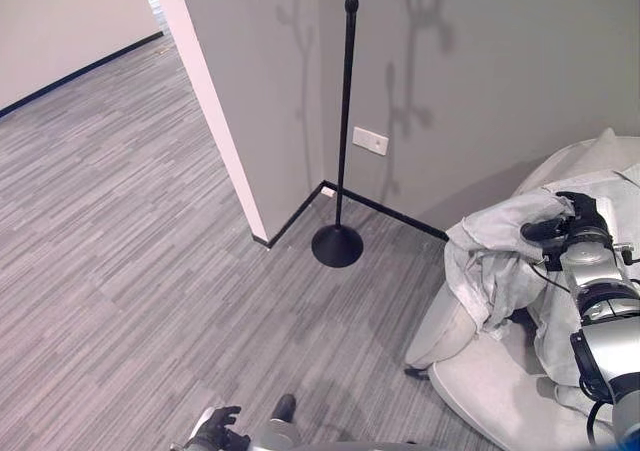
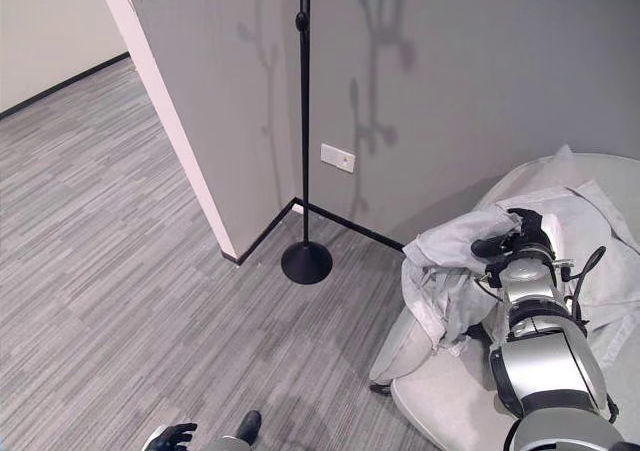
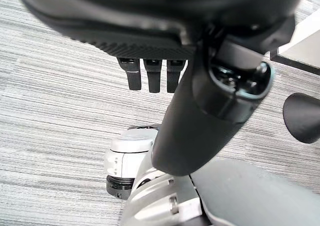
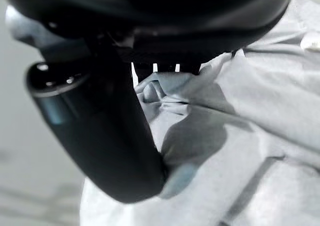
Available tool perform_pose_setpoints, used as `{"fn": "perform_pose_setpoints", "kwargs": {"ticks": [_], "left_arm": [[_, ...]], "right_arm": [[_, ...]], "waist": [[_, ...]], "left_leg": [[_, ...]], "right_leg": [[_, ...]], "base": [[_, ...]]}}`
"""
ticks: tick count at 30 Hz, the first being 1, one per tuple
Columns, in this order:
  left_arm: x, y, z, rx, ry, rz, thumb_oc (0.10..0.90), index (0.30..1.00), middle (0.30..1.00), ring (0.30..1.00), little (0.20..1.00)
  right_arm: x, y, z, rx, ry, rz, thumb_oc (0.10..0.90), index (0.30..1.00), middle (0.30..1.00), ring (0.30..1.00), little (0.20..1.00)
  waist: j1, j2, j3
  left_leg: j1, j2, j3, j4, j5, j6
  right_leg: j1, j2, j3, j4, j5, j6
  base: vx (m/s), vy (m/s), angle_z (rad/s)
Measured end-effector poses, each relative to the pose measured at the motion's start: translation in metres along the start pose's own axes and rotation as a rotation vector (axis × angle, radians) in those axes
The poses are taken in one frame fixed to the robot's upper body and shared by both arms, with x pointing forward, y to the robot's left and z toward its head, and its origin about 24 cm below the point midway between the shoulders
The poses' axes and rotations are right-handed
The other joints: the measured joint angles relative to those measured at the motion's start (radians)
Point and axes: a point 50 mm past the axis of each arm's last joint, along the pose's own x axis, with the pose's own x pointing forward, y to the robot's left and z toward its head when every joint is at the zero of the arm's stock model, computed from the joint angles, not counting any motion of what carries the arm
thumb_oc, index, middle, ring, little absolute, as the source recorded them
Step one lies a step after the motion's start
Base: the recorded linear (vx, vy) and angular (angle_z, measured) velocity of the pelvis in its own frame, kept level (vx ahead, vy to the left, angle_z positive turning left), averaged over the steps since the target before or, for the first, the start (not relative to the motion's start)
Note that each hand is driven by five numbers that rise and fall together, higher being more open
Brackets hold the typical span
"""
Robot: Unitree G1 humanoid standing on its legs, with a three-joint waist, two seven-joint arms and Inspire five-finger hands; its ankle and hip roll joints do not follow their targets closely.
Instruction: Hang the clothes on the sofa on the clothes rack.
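Below me I see a grey striped carpet floor [image 1: 120, 231] running off to my left into a further room. A grey wall [image 1: 500, 71] rises ahead of me, with a white wall plate [image 1: 370, 140] set low on it and a black skirting strip [image 1: 385, 214] along its foot. The wall's near corner is faced by a white edge [image 1: 210, 111]. Thin branching shadows lie across the wall.

I see the grey striped carpet floor [image 1: 120, 251] carrying the clothes rack [image 1: 337, 243] on its round black base by the wall corner, and beside it the pale sofa [image 1: 470, 381], on which the crumpled light grey garment [image 1: 495, 246] lies draped over the edge.
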Motion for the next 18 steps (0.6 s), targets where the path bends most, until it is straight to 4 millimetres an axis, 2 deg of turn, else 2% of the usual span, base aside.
{"fn": "perform_pose_setpoints", "kwargs": {"ticks": [5, 9, 16, 18], "left_arm": [[0.000, 0.002, -0.001, 0.002, 0.002, -0.001, 0.800, 0.900, 0.900, 0.900, 0.900], [0.000, 0.003, 0.000, 0.002, 0.000, -0.001, 0.800, 0.900, 0.900, 0.900, 0.900], [-0.001, 0.002, -0.004, -0.008, 0.012, -0.001, 0.800, 0.900, 0.900, 0.900, 0.900], [-0.002, 0.003, -0.008, -0.052, 0.022, 0.008, 0.800, 0.900, 0.900, 0.900, 0.900]], "right_arm": [[-0.002, 0.017, -0.001, -0.042, 0.015, 0.089, 0.400, 0.300, 0.300, 0.300, 0.300], [-0.003, 0.021, 0.003, -0.075, -0.012, 0.114, 0.400, 0.300, 0.300, 0.300, 0.300], [-0.007, 0.028, 0.019, -0.084, -0.103, 0.139, 0.400, 0.300, 0.300, 0.300, 0.300], [-0.013, 0.026, 0.028, -0.082, -0.198, 0.130, 0.400, 0.300, 0.300, 0.300, 0.300]], "waist": [[-0.001, -0.008, -0.011], [-0.004, -0.009, -0.014], [-0.030, -0.008, -0.015], [-0.028, -0.008, -0.015]], "left_leg": [[0.001, 0.000, 0.000, 0.002, 0.001, -0.001], [0.003, -0.001, 0.001, 0.002, 0.002, 0.000], [0.009, -0.007, 0.008, 0.001, 0.002, 0.001], [0.023, -0.007, 0.018, -0.005, 0.001, 0.002]], "right_leg": [[0.002, 0.000, 0.001, 0.000, 0.001, 0.000], [0.002, -0.002, 0.003, 0.002, 0.002, 0.001], [0.002, -0.009, 0.010, 0.005, 0.004, 0.005], [0.006, -0.011, 0.021, 0.005, 0.004, 0.005]], "base": [[0.00, 0.000, 0.00], [-0.02, 0.018, -0.01], [-0.02, 0.015, -0.03], [-0.02, 0.022, -0.14]]}}
